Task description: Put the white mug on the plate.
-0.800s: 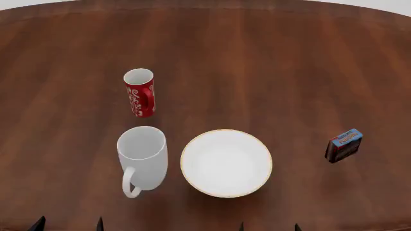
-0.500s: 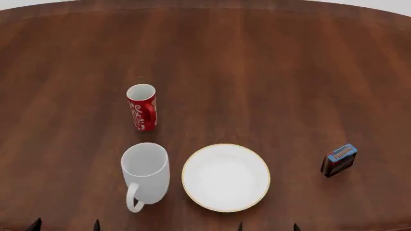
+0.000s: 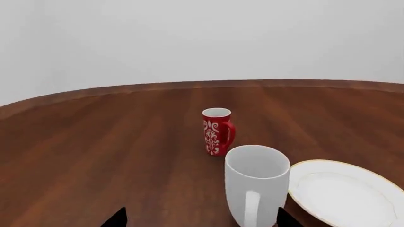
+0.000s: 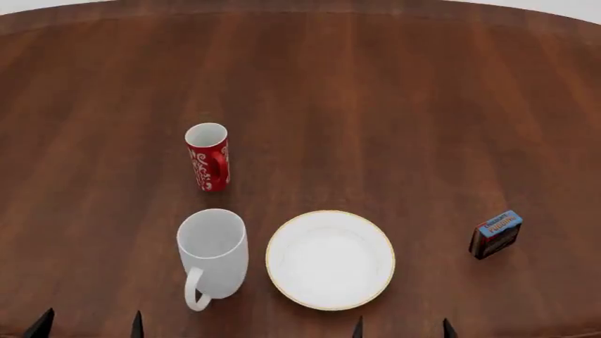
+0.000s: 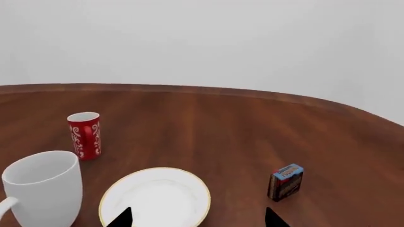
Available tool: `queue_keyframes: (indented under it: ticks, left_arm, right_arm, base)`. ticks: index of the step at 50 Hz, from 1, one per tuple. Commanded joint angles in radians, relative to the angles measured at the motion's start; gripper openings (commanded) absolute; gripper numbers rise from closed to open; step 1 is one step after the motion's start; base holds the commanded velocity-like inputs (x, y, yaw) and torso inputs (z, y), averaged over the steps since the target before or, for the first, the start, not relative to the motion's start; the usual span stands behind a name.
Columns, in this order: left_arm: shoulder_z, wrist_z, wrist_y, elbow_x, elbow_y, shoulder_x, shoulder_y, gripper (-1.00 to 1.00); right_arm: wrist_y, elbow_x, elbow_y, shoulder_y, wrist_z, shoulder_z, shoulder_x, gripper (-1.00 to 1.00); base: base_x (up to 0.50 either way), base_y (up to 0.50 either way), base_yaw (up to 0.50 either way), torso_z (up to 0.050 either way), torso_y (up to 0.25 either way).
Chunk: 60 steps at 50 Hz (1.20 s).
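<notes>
The white mug stands upright on the wooden table, handle toward the near edge, just left of the plate. The plate is round and white with a thin gold rim and nothing on it. Only the dark fingertips of my left gripper show at the near edge, spread wide and open, short of the mug. My right gripper is likewise open, its tips in front of the plate. From the left wrist the mug is close ahead, beside the plate; the right wrist view holds the plate and mug.
A slim red mug with white swirls stands behind the white mug. A small dark box with a blue top sits to the right of the plate. The brown table stretches far back.
The head view shifted, so everything slid lower in the frame, then settled. The fingertips of both grippers now reach slightly further into view. No object on the table has moved.
</notes>
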Motion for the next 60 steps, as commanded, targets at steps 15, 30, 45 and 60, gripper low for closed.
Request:
queue_keyframes:
  ticks: [15,30,45,60]
  left_arm:
    - [0.035,-0.04,-0.007,-0.016,0.022,-0.033,0.003,1.0]
    - [0.048,-0.052,-0.012,-0.03,0.027,-0.05,0.005,1.0]
    - [0.055,-0.063,-0.071,-0.053,0.075,-0.066,0.003,1.0]
    - [0.082,-0.032,-0.353,-0.102,0.28,-0.119,-0.072,1.0]
  right_arm:
    - [0.199,-0.046,-0.278,-0.08,0.148,0.034,0.033,1.0]
    - [0.329,-0.039,-0.425,-0.125,0.221,0.106,0.04,1.0]
    - [0.383,-0.004,-0.48,-0.143,0.242,0.148,0.051,1.0]
    - [0.383,0.017,-0.479,-0.148,0.256,0.164,0.063,1.0]
  base:
    - [0.0,0.0,0.0,0.0,0.0]
    - [0.0,0.0,0.0,0.0,0.0]
    - [0.0,0.0,0.0,0.0,0.0]
    - [0.0,0.0,0.0,0.0,0.0]
